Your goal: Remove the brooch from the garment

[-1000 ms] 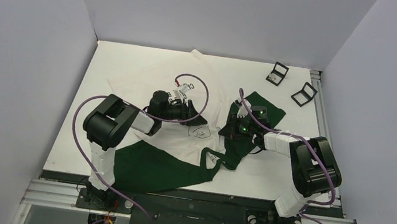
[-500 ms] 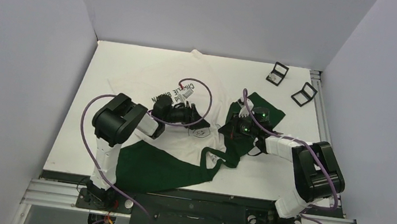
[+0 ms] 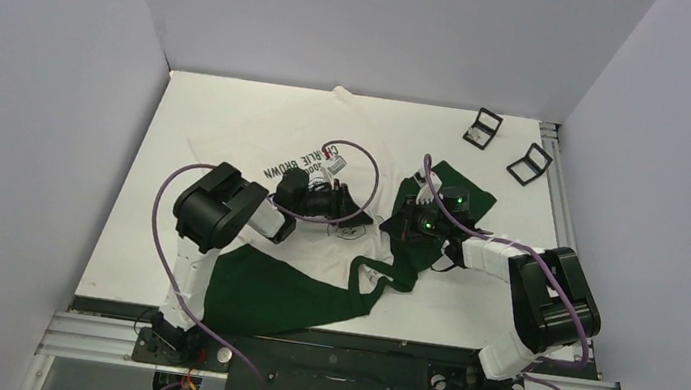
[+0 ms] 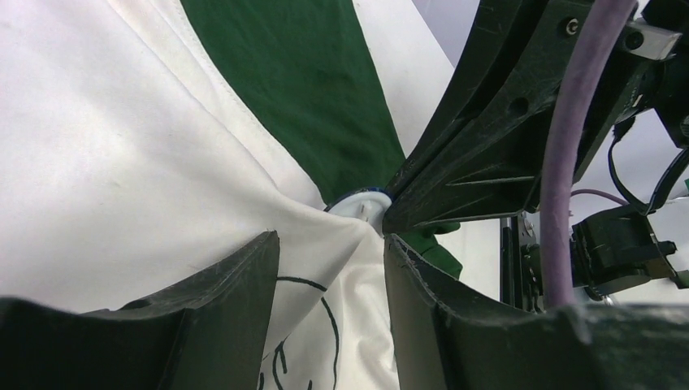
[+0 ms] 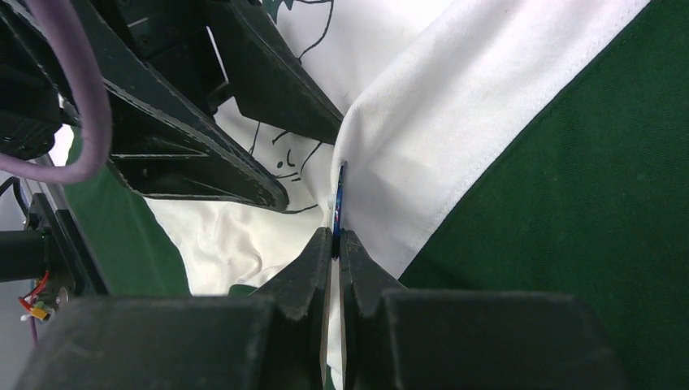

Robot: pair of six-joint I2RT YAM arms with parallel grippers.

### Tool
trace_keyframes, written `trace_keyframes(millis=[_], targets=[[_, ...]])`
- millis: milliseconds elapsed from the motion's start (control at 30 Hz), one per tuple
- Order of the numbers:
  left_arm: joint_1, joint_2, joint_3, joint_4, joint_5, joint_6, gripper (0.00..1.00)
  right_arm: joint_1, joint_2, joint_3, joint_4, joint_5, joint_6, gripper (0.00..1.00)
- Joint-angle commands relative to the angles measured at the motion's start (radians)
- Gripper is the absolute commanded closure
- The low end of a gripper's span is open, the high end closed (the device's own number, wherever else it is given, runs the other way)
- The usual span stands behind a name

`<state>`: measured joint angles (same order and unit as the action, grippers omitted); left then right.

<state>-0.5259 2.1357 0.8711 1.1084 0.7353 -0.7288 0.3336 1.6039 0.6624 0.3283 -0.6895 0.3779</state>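
Right gripper [image 5: 335,237] jaws block the brooch [image 5: 338,193] — bunched garment [image 5: 455,122] crowds the rest

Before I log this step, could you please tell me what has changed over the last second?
The left gripper swung right and nearer, toward the right gripper, uncovering the lettering on the garment. It now straddles the cloth beside the brooch, jaws open. The right gripper stayed shut on the brooch's edge, and the garment lies as before.
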Motion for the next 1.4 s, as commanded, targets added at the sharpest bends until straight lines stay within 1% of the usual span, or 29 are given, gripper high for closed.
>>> trace_keyframes(millis=[0, 133, 300, 467, 567, 667, 967, 1067, 1367], targets=[[-0.020, 0.024, 0.047, 0.057, -0.013, -0.004, 0.54, -0.011, -0.027, -0.005, 0.080, -0.047, 0.001, 1.00], [-0.028, 0.039, 0.059, 0.056, -0.010, -0.008, 0.57, -0.017, -0.029, -0.009, 0.084, -0.060, 0.002, 1.00], [-0.037, 0.050, 0.067, 0.059, 0.005, -0.006, 0.63, -0.023, -0.028, -0.015, 0.098, -0.078, 0.002, 1.00], [-0.042, 0.064, 0.074, 0.069, 0.021, -0.017, 0.64, -0.029, -0.021, -0.015, 0.102, -0.090, -0.003, 1.00], [-0.042, 0.075, 0.076, 0.079, 0.024, -0.027, 0.63, -0.031, -0.016, -0.014, 0.104, -0.097, -0.001, 1.00], [-0.044, 0.079, 0.078, 0.083, 0.021, -0.032, 0.58, -0.032, -0.014, -0.014, 0.103, -0.107, -0.004, 1.00], [-0.046, 0.098, 0.089, 0.124, 0.030, -0.061, 0.52, -0.034, -0.005, -0.011, 0.102, -0.141, -0.015, 1.00], [-0.046, 0.105, 0.085, 0.153, 0.043, -0.076, 0.57, -0.036, 0.001, -0.009, 0.103, -0.148, -0.016, 1.00], [-0.048, 0.132, 0.089, 0.243, 0.076, -0.144, 0.65, -0.038, 0.024, -0.004, 0.122, -0.161, -0.007, 1.00]])
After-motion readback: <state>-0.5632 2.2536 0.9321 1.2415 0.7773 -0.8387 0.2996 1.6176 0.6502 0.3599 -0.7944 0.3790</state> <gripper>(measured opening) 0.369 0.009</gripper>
